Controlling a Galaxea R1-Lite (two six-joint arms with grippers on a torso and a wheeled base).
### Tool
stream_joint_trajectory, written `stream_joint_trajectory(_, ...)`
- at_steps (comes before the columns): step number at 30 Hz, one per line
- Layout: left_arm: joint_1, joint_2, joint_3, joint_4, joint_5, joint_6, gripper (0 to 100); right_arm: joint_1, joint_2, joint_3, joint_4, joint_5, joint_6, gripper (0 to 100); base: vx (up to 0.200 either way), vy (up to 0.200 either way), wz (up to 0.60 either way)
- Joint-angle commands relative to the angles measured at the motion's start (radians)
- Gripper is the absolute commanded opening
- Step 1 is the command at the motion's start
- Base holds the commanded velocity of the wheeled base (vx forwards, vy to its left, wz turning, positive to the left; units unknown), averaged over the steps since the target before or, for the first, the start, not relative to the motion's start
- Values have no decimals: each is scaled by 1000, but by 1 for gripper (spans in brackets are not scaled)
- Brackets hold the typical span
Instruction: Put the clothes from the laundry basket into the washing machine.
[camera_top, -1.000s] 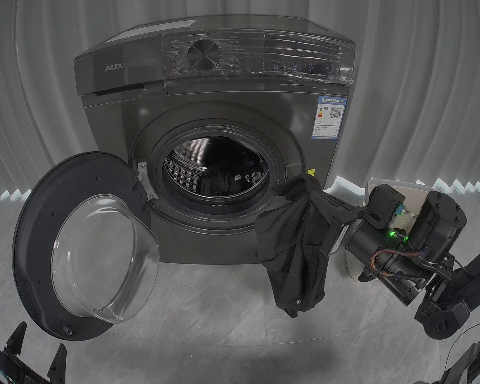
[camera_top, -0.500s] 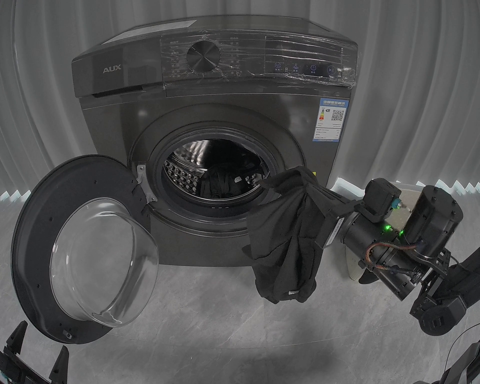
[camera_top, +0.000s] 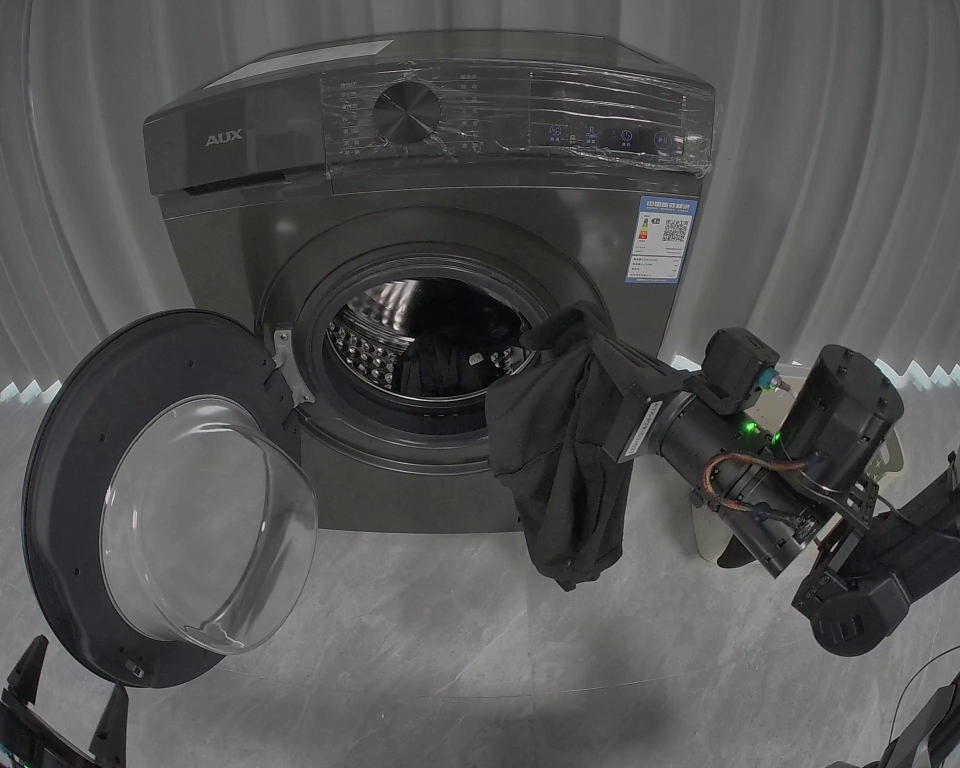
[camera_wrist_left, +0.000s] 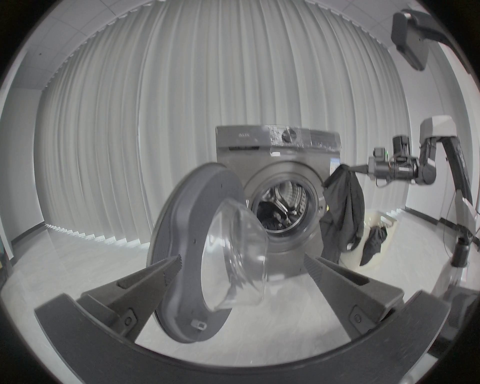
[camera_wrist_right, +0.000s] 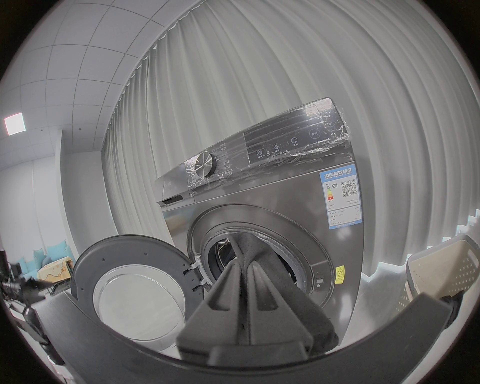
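The right gripper (camera_wrist_right: 247, 265) was clamped on a black garment (camera_top: 565, 450) that hung at centre right of the head view, against the right rim of the washing machine (camera_top: 430, 210) opening. Cloth buried its fingertips. The laundry basket (camera_wrist_right: 442, 272) sat mostly hidden behind that arm. Dark clothes (camera_top: 440, 362) lay dim in the drum. The left gripper (camera_top: 78, 672), cut off at lower left, stood apart.

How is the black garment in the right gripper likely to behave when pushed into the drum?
Probably floppy: the black garment hangs in loose folds from the right gripper. Its low tail, hanging below the door rim, may well drag there rather than follow inside.
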Motion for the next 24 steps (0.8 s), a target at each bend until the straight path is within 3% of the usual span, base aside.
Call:
stream_joint_trajectory(1, 20, 31, -176, -179, 38, -100, 100, 2, 11, -1, -11, -1, 0, 0, 0, 0, 0)
stream_joint_trajectory(3, 23, 109, -257, -179, 27, -97, 100, 0, 10, -9, -9, -1, 0, 0, 0, 0, 0)
stream_joint_trajectory(4, 10, 130, -268, -145, -10, -87, 100, 2, 11, -15, -9, -1, 0, 0, 0, 0, 0)
stream_joint_trajectory(8, -13, 230, -265, 7, -278, -47, 100, -4, 22, -22, -9, 7, -2, 0, 0, 0, 0)
stream_joint_trajectory(11, -8, 384, -269, 16, -419, -41, 100, -9, 59, -39, -12, 12, -2, 0, 0, 0, 0)
stream_joint_trajectory(13, -13, 488, -268, -25, -451, -18, 100, -7, 65, -56, -16, 15, -3, 0, 0, 0, 0)
stream_joint_trajectory(15, -30, 615, -266, -103, -453, 16, 100, -7, 73, -84, -9, 24, -2, 0, 0, 0, 0)
stream_joint_trajectory(18, -48, 713, -262, -185, -453, 19, 100, -10, 80, -105, 0, 35, -2, 0, 0, 0, 0)
stream_joint_trajectory(19, -109, 847, -246, -332, -445, 21, 100, -17, 96, -140, 6, 38, -2, 0, 0, 0, 0)
stream_joint_trajectory(20, -143, 890, -242, -381, -441, 18, 100, -18, 106, -150, 9, 38, -2, 0, 0, 0, 0)
stream_joint_trajectory(21, -154, 902, -240, -392, -439, 18, 100, -18, 108, -151, 9, 38, -2, 0, 0, 0, 0)
stream_joint_trajectory(23, -263, 1006, -234, -456, -378, 10, 100, -18, 120, -162, 14, 38, -2, 0, 0, 0, 0)
stream_joint_trajectory(24, -281, 1028, -232, -459, -362, 8, 100, -18, 133, -176, 17, 36, -2, 0, 0, 0, 0)
